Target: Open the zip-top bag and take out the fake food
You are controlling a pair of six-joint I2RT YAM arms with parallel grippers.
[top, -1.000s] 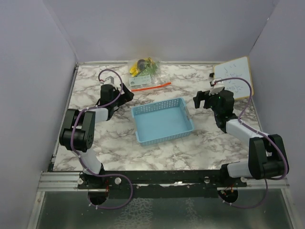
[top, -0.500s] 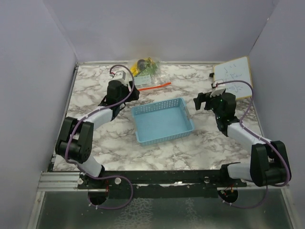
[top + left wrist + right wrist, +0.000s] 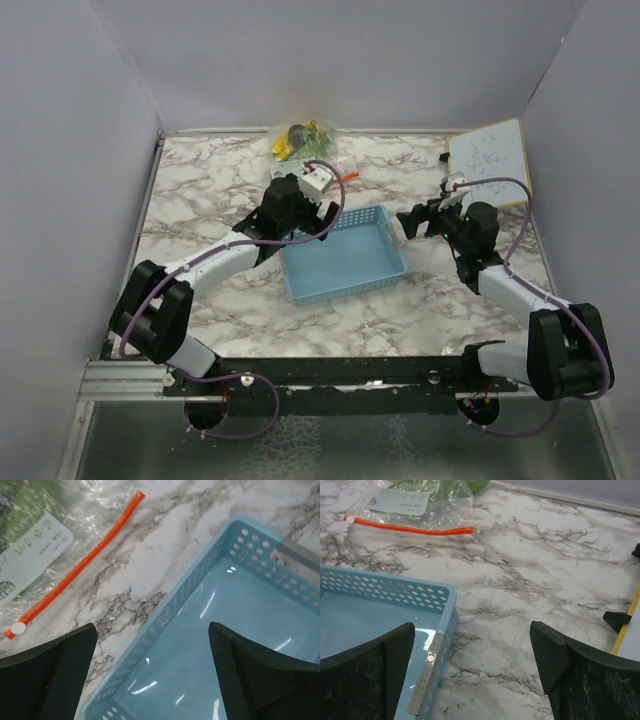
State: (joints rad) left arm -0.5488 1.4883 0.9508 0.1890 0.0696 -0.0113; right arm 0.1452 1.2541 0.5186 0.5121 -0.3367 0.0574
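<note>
**Both pincers wide open, bag sitting at the back of the counter**

In the top view the zip-top bag point(image 3: 300, 150) lies at the upper middle of the frame, right up against the back wall on the marble counter point(image 3: 190, 200). The fake food point(image 3: 298, 137) is inside it; I can make out yellow, green and a dark round bit through the plastic. The bag's orange-red zip strip point(image 3: 75, 570) runs along the edge facing the light-blue basket point(image 3: 345, 262). The basket sits mid-frame, near the bag but not touching it. Can't tell whether the zip is sealed.

The left pincer point(image 3: 152, 627) is spread wide and holding nothing. In its wrist view it hangs over one corner of the basket. The strip cuts diagonally across the upper left there, and a white label point(image 3: 30, 555) shows on the bag.

The right pincer point(image 3: 471, 626) is gaping too, and empty. It sits just right of the basket in the top view. Its wrist view has the basket corner at lower left and the bag at upper left. A whiteboard point(image 3: 488, 160) leans at the upper right of the top view.
</note>
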